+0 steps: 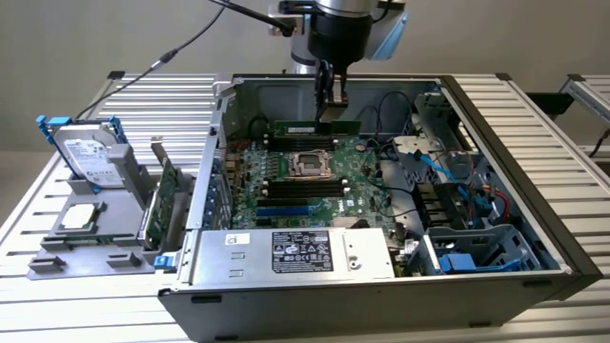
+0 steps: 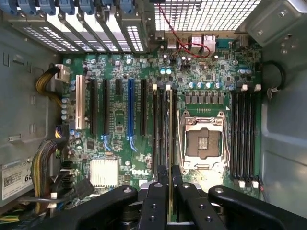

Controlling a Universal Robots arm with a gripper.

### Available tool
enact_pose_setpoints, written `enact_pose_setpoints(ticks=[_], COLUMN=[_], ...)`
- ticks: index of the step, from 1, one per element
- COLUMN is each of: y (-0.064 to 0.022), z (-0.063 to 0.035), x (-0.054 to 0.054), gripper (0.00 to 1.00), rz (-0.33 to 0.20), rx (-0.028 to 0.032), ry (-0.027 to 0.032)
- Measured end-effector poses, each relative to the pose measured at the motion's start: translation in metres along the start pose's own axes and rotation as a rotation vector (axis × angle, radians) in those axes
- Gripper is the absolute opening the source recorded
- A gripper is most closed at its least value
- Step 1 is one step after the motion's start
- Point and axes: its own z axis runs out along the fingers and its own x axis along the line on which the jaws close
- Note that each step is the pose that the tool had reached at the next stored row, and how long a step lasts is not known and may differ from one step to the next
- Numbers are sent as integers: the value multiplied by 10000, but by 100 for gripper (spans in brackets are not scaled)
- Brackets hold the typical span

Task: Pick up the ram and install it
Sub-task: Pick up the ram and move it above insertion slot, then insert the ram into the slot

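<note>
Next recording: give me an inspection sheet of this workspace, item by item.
Surface: slatted metal table carrying an open computer case.
Job's things: ram held edge-down over the motherboard, close to the CPU socket.
Clutter: hard drive and expansion card standing in a grey holder at the exterior view's left.
Grippers: gripper inside the case, jaws shut on the ram.
Cables: black cable running off the arm; blue cables inside the case.
Surroundings: plain wall; another slatted table at the exterior view's right.
</note>
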Motion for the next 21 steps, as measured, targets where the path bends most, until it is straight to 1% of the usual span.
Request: enact_pose_setpoints(ticks=[2, 4, 19, 21], y=[15, 16, 16, 18], z=[29, 34, 35, 66], x=[-12, -17, -17, -19], gripper=[14, 14, 14, 14], rz=[75, 83, 83, 84], rx=[-4, -3, -4, -5], ry=[-3, 27, 29, 27])
